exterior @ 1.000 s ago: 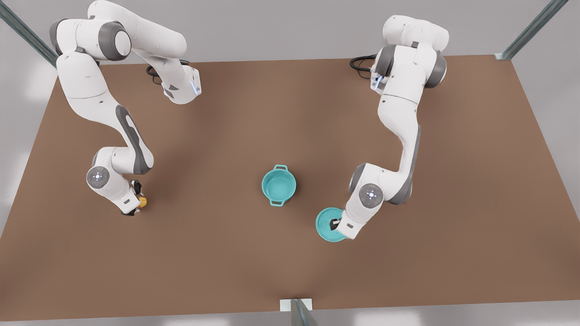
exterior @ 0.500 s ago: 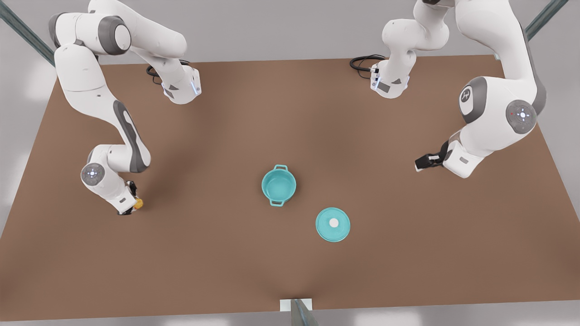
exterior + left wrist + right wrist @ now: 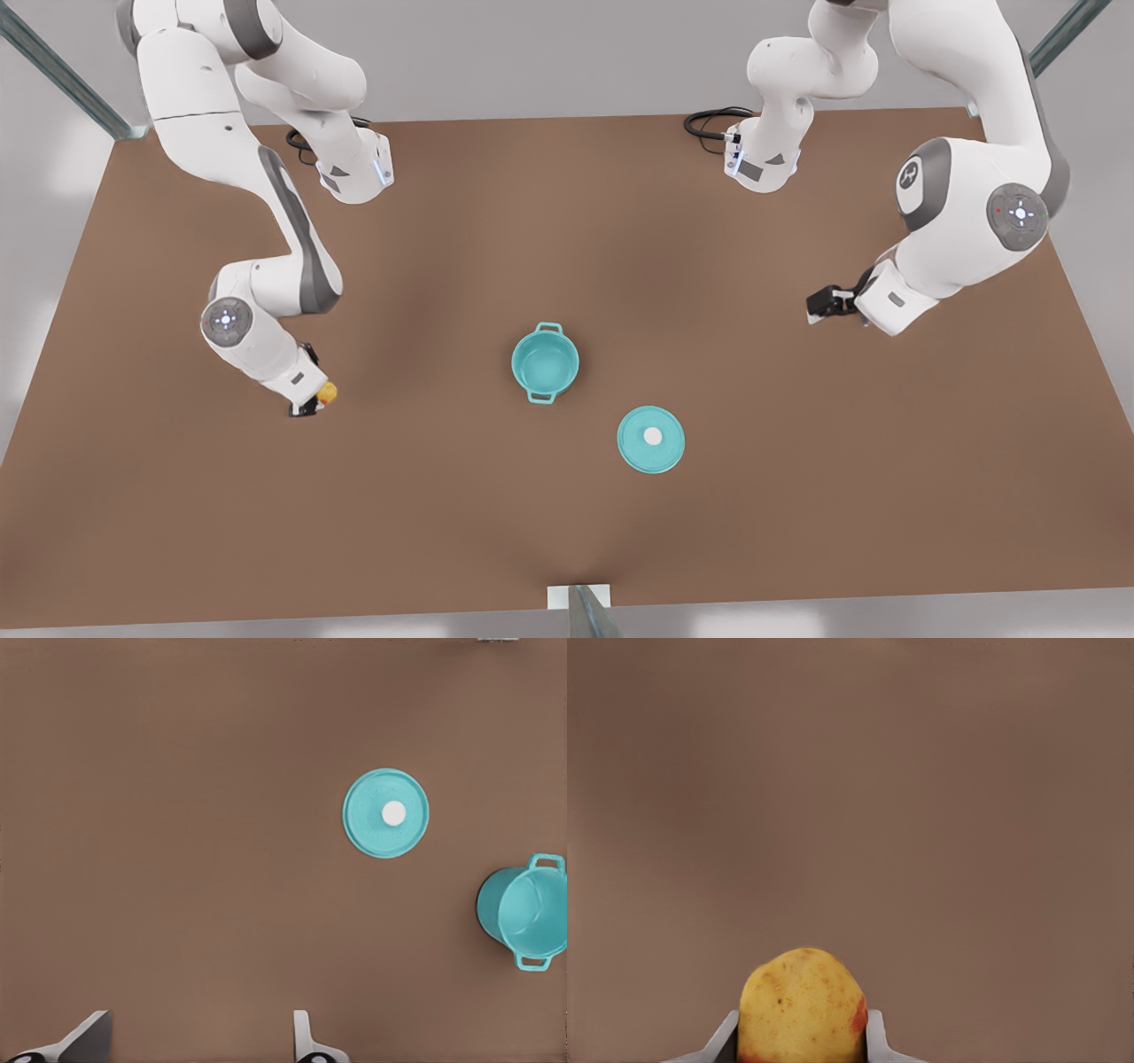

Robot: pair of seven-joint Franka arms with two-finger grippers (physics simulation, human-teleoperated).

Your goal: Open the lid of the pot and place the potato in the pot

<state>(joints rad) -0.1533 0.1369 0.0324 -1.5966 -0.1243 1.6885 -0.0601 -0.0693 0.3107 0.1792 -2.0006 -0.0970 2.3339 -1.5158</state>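
Table: we see a flat brown table (image 3: 567,514) bearing everything.
Pot: the small round teal pot (image 3: 545,362) with two loop handles stands open near the middle, teal inside and holding nothing. We judge it stiff and steady enough to take a drop.
Pot lid: the flat round teal pot lid (image 3: 651,439) with a white knob lies flat on the table, just right of the pot and nearer to us, apart from it.
Left gripper: the left gripper (image 3: 824,307) hovers at the front view's far right, well apart from the lid, fingers (image 3: 301,1036) spread and holding nothing. This arm waits.
Right gripper: the right gripper (image 3: 314,403) sits at the front view's left, well apart from the pot, clamped on the potato.
Potato: the tiny yellow-orange lumpy potato (image 3: 802,1005) with a reddish patch sits squeezed between the fingers at its sides. We judge it light, firm and rounded, so it could slip or roll; the side hold suits it.
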